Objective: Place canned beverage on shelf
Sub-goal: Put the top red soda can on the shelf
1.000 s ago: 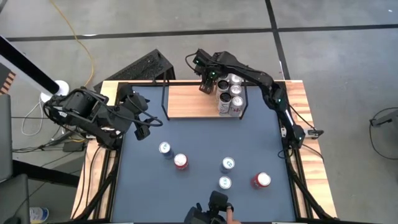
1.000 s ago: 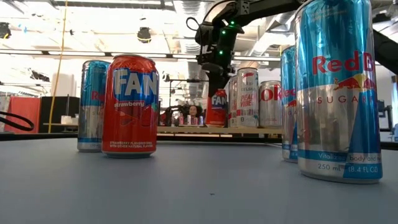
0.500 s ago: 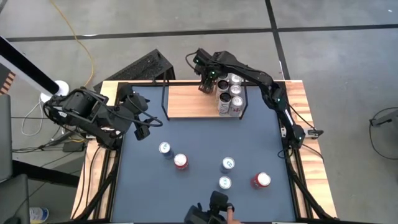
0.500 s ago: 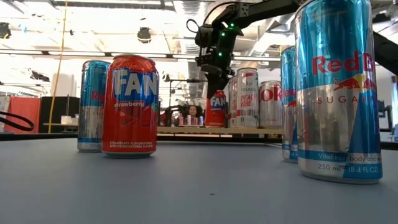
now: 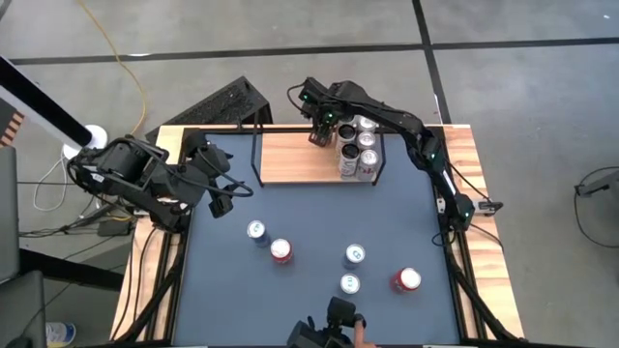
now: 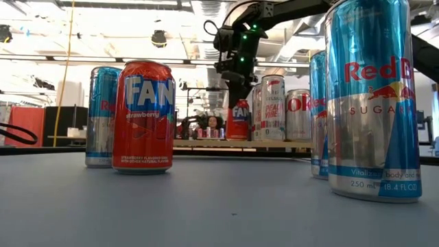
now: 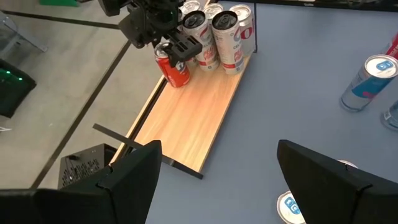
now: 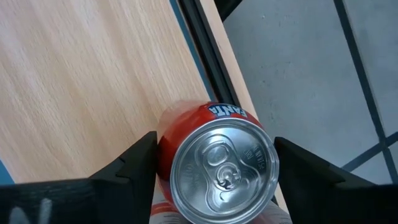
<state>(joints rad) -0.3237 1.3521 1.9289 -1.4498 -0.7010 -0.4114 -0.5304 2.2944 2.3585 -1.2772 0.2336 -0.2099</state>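
Over the shelf's [image 5: 300, 158] middle my right tool [image 5: 323, 134] straddles the red can [image 7: 175, 70] standing there, fingers spread clear of it; left tool [image 5: 224, 184] idles, unclenched.

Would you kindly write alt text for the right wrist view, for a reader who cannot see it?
A red Fanta can, seen from above with its silver top and pull tab, stands on the light-wood shelf between the right pincer's two dark fingers. The shelf's black frame runs beside the can, with grey floor beyond.
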